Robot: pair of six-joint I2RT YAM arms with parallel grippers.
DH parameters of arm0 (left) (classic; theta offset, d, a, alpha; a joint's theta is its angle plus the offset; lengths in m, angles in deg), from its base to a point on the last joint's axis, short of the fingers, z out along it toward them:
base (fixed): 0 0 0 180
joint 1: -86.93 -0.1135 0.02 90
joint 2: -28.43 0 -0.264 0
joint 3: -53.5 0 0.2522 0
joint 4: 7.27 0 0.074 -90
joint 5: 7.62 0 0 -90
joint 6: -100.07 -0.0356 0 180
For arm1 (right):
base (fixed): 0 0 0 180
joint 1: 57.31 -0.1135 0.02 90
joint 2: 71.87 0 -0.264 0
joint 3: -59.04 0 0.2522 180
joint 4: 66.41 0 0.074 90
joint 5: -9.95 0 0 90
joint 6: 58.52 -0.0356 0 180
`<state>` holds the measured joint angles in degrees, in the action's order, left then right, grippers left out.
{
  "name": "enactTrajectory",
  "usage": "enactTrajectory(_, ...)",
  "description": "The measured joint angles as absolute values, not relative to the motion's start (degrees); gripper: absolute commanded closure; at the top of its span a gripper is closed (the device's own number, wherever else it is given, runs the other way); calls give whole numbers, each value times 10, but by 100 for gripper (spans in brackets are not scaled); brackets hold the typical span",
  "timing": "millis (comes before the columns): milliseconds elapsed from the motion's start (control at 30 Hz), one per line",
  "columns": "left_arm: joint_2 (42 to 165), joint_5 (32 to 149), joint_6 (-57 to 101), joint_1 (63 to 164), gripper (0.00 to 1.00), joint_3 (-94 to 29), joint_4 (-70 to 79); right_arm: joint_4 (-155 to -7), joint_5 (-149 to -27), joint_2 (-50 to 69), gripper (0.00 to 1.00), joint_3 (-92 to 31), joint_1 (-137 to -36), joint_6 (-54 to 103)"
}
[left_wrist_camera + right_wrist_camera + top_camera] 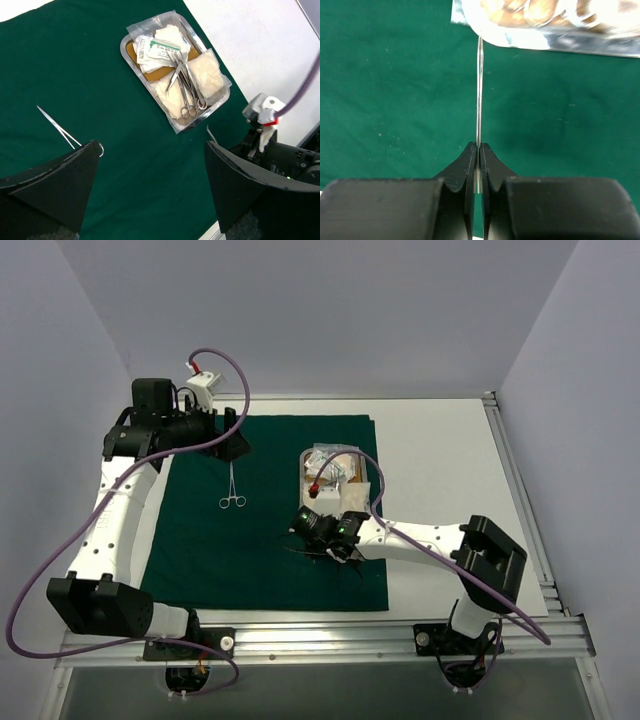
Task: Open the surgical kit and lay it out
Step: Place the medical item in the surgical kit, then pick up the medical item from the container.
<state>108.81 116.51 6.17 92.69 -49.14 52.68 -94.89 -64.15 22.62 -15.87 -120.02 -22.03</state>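
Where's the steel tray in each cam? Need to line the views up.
Top external: tray right of centre, by the green cloth's right edge.
Left wrist: tray upper middle, lying at a slant.
Right wrist: only its blurred edge along the top, beyond the tweezers.
Shared landmark: the green cloth, under the tray in all three.

Light bright, even, diffuse; shadows faint. Right wrist view: tray (570,45) at top edge blurred, glare on its rim; cloth (395,90) sharp. Left wrist view crisp throughout.
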Motion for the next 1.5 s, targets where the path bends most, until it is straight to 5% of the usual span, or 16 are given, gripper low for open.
enactTrajectory(367,1082,1183,44,919,6,-484,538,-890,-694,297,100,-129,-1206,-273)
enactTrajectory(533,1083,1198,44,915,6,-484,539,-886,-690,296,81,-127,-1209,-291)
enactTrajectory(1100,1089,1213,36,907,6,-484,548,-927,-674,293,66,-142,-1219,-301)
enactTrajectory(1500,1091,1191,-6,877,6,-484,562,-1041,-617,186,69,-273,-1209,-231)
